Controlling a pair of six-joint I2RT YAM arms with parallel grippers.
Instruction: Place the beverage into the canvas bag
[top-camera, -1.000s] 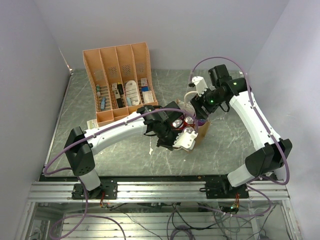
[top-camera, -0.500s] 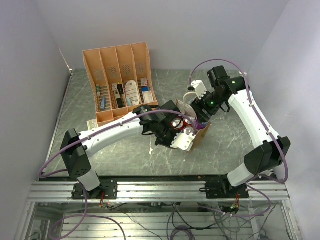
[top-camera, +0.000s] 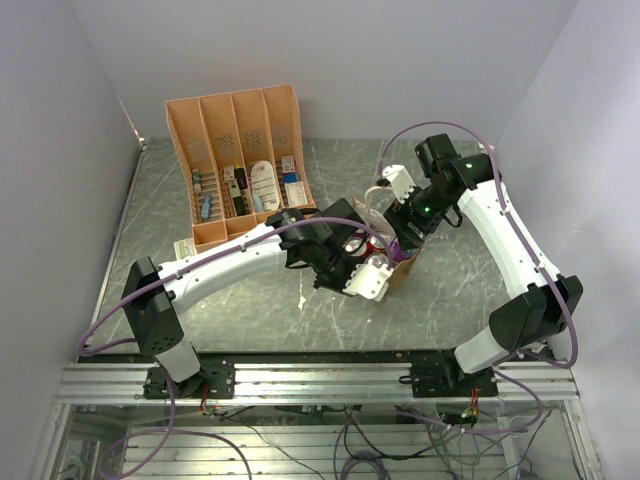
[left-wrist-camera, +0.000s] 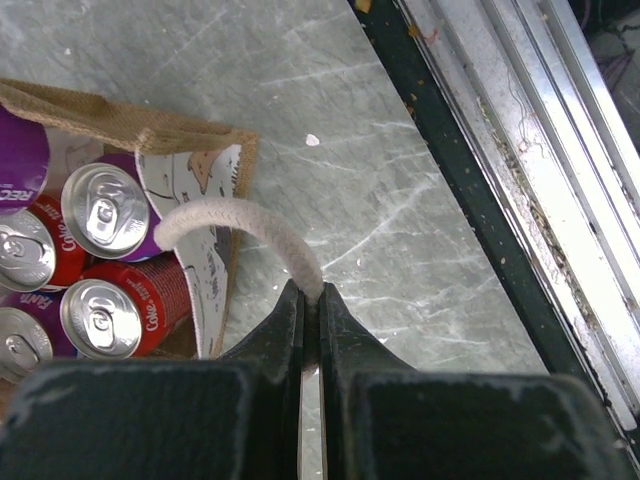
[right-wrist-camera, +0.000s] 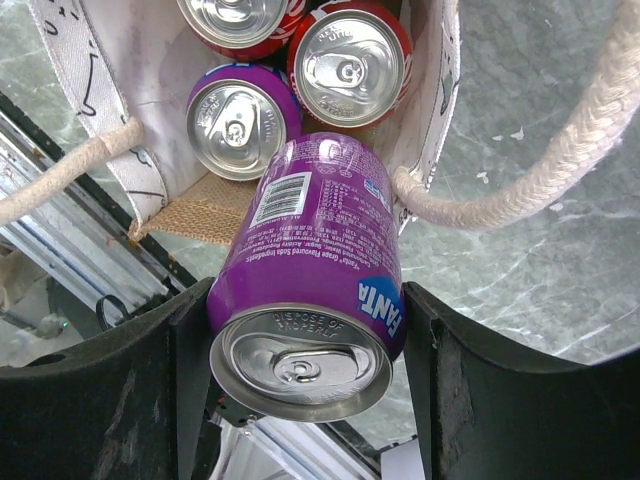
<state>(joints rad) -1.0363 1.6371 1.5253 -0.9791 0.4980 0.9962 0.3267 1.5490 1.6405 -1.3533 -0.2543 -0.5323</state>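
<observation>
The canvas bag (top-camera: 402, 276) stands open mid-table, with several upright red and purple cans (left-wrist-camera: 105, 210) inside. My left gripper (left-wrist-camera: 311, 297) is shut on the bag's near cream rope handle (left-wrist-camera: 240, 216) and holds it up at the bag's front side (top-camera: 352, 276). My right gripper (right-wrist-camera: 305, 300) is shut on a purple Fanta can (right-wrist-camera: 320, 240), held tilted with its bottom end in the bag's mouth over a bare patch of brown floor (right-wrist-camera: 200, 208). In the top view the right gripper (top-camera: 404, 238) is at the bag's right side. The other handle (right-wrist-camera: 520, 190) hangs beside the can.
An orange slotted organiser tray (top-camera: 240, 160) with small items stands at the back left. A small flat packet (top-camera: 183, 248) lies by its front corner. A metal rail (left-wrist-camera: 520, 160) runs along the table's near edge, close to the bag.
My right gripper with the purple can has shifted slightly to the right and lower into the bag's mouth. My left arm has swung a little; its gripper stays shut on the handle.
</observation>
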